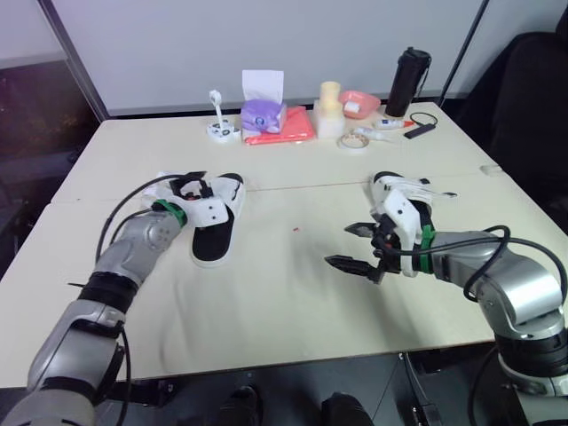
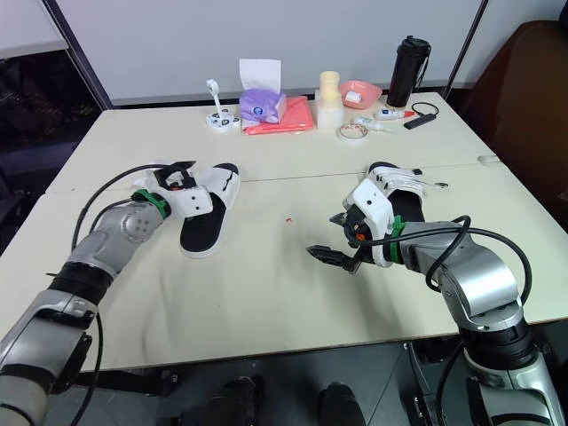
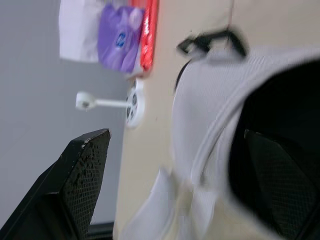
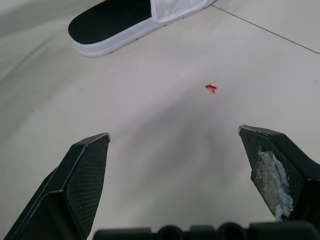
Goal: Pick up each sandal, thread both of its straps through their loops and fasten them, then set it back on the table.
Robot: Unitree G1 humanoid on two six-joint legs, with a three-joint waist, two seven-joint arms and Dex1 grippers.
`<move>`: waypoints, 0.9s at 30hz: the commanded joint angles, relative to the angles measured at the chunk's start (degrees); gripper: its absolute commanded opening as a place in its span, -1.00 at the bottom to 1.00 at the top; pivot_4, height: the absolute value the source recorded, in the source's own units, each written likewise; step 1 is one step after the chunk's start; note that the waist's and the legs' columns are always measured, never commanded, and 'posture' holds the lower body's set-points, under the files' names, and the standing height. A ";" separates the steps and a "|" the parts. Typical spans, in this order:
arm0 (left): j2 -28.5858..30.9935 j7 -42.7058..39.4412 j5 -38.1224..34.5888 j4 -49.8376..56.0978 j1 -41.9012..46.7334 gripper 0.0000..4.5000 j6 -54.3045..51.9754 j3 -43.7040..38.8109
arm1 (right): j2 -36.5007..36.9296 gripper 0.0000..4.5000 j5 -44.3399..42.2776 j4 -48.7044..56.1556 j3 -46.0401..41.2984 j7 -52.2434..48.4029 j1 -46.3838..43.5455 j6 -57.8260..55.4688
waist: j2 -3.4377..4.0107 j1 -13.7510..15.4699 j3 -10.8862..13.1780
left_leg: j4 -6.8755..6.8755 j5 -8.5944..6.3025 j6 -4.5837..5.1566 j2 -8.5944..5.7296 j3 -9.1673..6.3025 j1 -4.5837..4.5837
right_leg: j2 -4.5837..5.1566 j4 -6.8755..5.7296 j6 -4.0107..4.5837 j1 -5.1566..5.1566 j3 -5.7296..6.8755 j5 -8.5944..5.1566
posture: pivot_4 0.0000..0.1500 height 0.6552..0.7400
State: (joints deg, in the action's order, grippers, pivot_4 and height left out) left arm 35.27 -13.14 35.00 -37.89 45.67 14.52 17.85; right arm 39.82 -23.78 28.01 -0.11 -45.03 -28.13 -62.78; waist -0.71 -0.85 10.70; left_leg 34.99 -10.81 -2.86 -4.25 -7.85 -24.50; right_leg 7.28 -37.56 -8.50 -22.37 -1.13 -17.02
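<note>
Sandal (image 1: pixel 214 236) on the left lies flat on the worktop (image 1: pixel 284 302), left gripper (image 1: pixel 191 188) with fingers spread astride its white strap (image 3: pixel 210 100) (not clamped); right gripper (image 1: pixel 342 246) hangs released. Closing off-centre could let the strap slip.

Pale cream rect. tabletop (image 1: pixel 266 302), two slabs w/ a seam (image 1: pixel 302 185) across its middle, has a plain light-grey wall panel (image 1: pixel 177 44) behind its far edge, a slanted dark metal post (image 1: pixel 75 62) + dim glass pane (image 1: pixel 31 115) off its far-left corner, a dark padded chair (image 1: pixel 524 89) by its right side, and dark floor (image 2: pixel 284 382) below its near edge.
</note>
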 commanded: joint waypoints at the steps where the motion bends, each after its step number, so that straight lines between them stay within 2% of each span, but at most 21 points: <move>1: -1.33 5.10 3.17 -6.23 4.75 0.98 0.08 1.97 | 1.58 1.00 -0.08 1.39 0.84 0.33 0.23 2.40 | -0.02 -0.03 0.01 | 0.00 0.00 0.00 0.00 0.00 0.00 | 0.00 -0.02 0.00 -0.01 0.00 0.00 | 1.00 1.00; 5: -4.76 10.86 7.09 -15.02 9.87 0.98 -1.15 5.83 | 1.89 1.00 -0.36 1.58 2.00 0.93 0.72 3.32 | -0.03 0.04 0.01 | 0.05 0.00 0.00 -0.01 0.00 0.00 | 0.00 -0.06 -0.03 0.01 0.00 -0.02 | 1.00 1.00; 7: -6.16 12.55 7.81 -18.23 11.68 0.75 -1.81 6.83 | 1.77 1.00 -0.50 1.72 2.36 1.36 0.67 3.40 | -0.03 0.08 0.01 | 0.07 0.00 0.01 -0.02 0.01 0.00 | 0.00 -0.06 -0.05 0.02 0.00 -0.02 | 1.00 1.00; 9: -7.06 13.17 7.87 -20.35 12.77 0.38 -2.09 7.29 | 1.67 1.00 -0.68 1.87 2.53 1.71 0.55 3.34 | -0.04 0.05 0.01 | 0.06 0.00 0.01 -0.02 0.01 -0.01 | 0.00 -0.07 -0.05 0.01 0.00 -0.02 | 1.00 1.00; 15: -7.42 13.80 7.35 -22.40 14.10 -0.98 -1.35 7.74 | 1.99 1.00 -0.86 2.24 2.60 2.42 1.09 3.44 | -0.04 0.11 0.01 | 0.08 0.01 0.00 -0.02 0.00 0.00 | 0.00 -0.19 -0.06 -0.03 0.00 -0.03 | 1.00 1.00; 19: -6.57 14.58 6.73 -21.43 13.99 -0.98 1.17 7.55 | 2.22 1.00 -0.80 2.16 2.53 2.57 1.23 3.66 | -0.05 0.07 0.02 | 0.11 0.01 0.00 -0.02 0.00 0.00 | 0.00 -0.20 -0.07 -0.02 -0.01 -0.03 | 1.00 1.00; 22: -5.27 14.60 5.29 -20.15 14.29 -0.98 10.18 7.34 | 2.46 1.00 -0.27 1.24 2.60 2.73 0.79 4.62 | -0.05 0.07 0.02 | 0.09 0.01 0.00 -0.02 0.00 -0.01 | 0.00 -0.24 -0.07 -0.07 -0.01 -0.03 | 1.00 1.00; 25: -4.27 10.84 1.39 -19.45 14.71 -0.98 23.68 6.54 | 3.20 1.00 0.17 -0.32 2.28 2.29 0.07 6.01 | -0.10 0.26 0.05 | 0.10 0.01 -0.01 -0.02 0.00 -0.04 | 0.01 -0.23 -0.07 -0.08 -0.01 -0.03 | 1.00 1.00; 27: -2.52 7.73 -0.39 -17.87 14.93 -0.98 38.21 8.40 | 4.04 1.00 0.51 -2.56 1.18 1.87 -0.82 7.37 | -0.14 0.27 0.07 | 0.12 0.01 -0.01 -0.04 0.00 -0.07 | 0.03 -0.20 -0.06 -0.09 -0.01 -0.03 | 1.00 1.00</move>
State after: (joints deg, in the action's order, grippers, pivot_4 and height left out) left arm 31.51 -3.30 38.07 -59.56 58.99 40.87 26.06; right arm 42.68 -23.57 26.21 3.14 -42.77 -27.35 -57.22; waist -0.84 -0.57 10.77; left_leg 35.10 -10.80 -2.87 -4.29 -7.85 -24.58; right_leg 7.32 -37.74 -8.56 -22.47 -1.14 -17.05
